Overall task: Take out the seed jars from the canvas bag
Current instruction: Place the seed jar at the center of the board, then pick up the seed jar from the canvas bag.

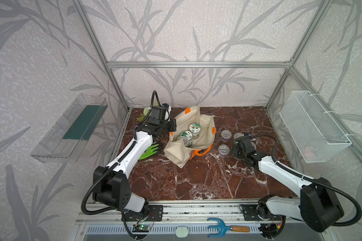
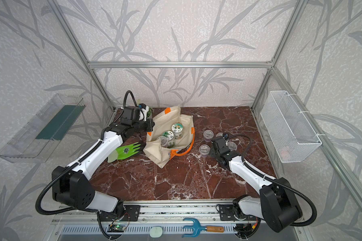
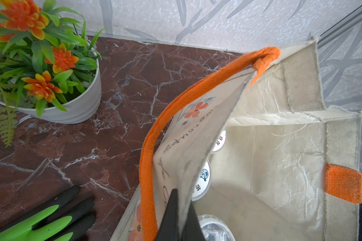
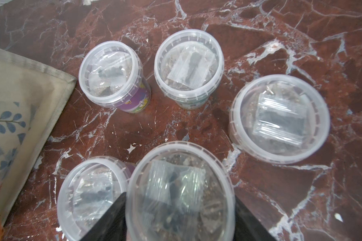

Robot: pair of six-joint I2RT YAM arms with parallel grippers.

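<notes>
In both top views the cloth bag (image 1: pixel 177 154) is seen in the middle of the frame, standing open on the table (image 1: pixel 196 179). Its left edge is pinched by the left tool (image 3: pixel 181 202). The two black fingers are pressed together on the cloth, just beside an orange handle (image 3: pixel 153 141). Three jars are seen inside the bag: two white-lid jars (image 1: pixel 194 127) and one small clear jar (image 1: pixel 183 140) in front of them. To the right of the bag, four clear jars (image 4: pixel 188 62) are set on the table, near each other but not touching the bag. A fifth jar (image 4: pixel 180 171) is clamped between the two fingers of the right tool (image 4: pixel 180 197). It cannot be told if this jar is resting on the table or lifted. A green glove (image 2: pixel 126 151) is laid on the table left of the bag. A flower pot (image 3: pixel 75 104) is placed up and left of the bag in the top views.
</notes>
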